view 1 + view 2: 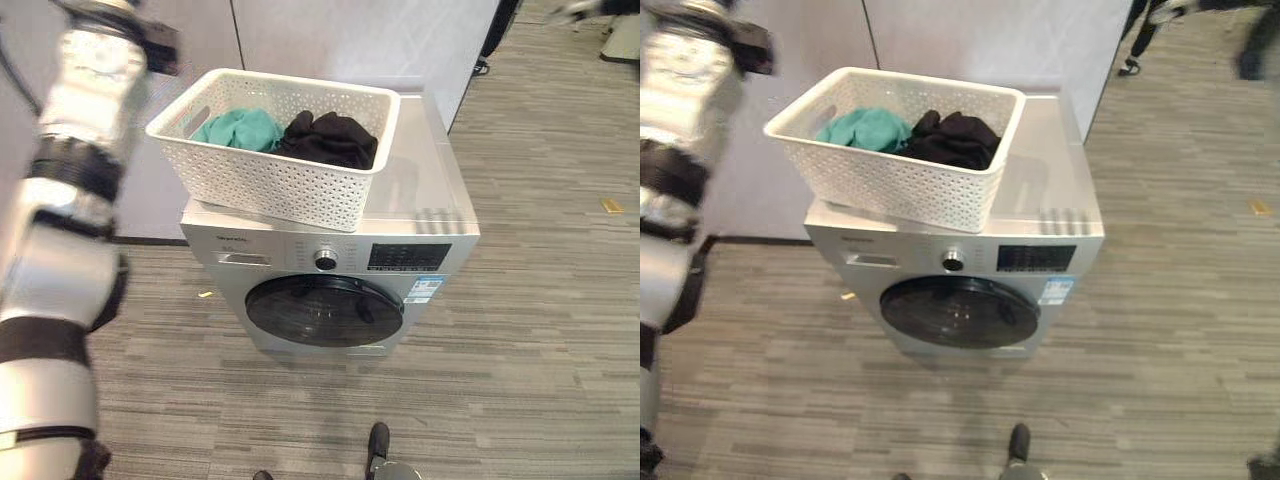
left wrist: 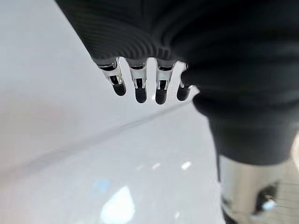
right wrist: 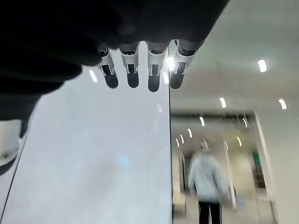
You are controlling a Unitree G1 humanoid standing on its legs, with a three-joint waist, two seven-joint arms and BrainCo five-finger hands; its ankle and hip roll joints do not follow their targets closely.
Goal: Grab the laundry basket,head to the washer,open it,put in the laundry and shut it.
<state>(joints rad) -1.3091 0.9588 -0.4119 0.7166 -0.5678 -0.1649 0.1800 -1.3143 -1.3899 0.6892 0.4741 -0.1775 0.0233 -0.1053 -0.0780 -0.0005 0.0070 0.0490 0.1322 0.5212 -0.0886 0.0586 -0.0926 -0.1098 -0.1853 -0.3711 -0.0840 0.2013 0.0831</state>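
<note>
A white perforated laundry basket (image 1: 270, 185) stands on the top of a silver front-loading washer (image 1: 430, 215), towards its left side and overhanging the front left corner. Inside lie a teal garment (image 1: 238, 128) and a black garment (image 1: 330, 138). The washer's round dark door (image 1: 325, 310) is shut. My left arm (image 1: 60, 250) rises along the left edge, apart from the basket. My left hand (image 2: 140, 88) shows relaxed fingers holding nothing, with a pale wall beyond. My right hand (image 3: 140, 70) is raised, fingers relaxed and empty, before a wall panel.
Grey wall panels (image 1: 330, 40) stand behind the washer. Striped wood-look floor (image 1: 540, 350) spreads in front and to the right. A person's legs (image 1: 1137, 40) show at the far right back, and a person (image 3: 205, 177) stands in the distance. A small yellow scrap (image 1: 611, 205) lies on the floor.
</note>
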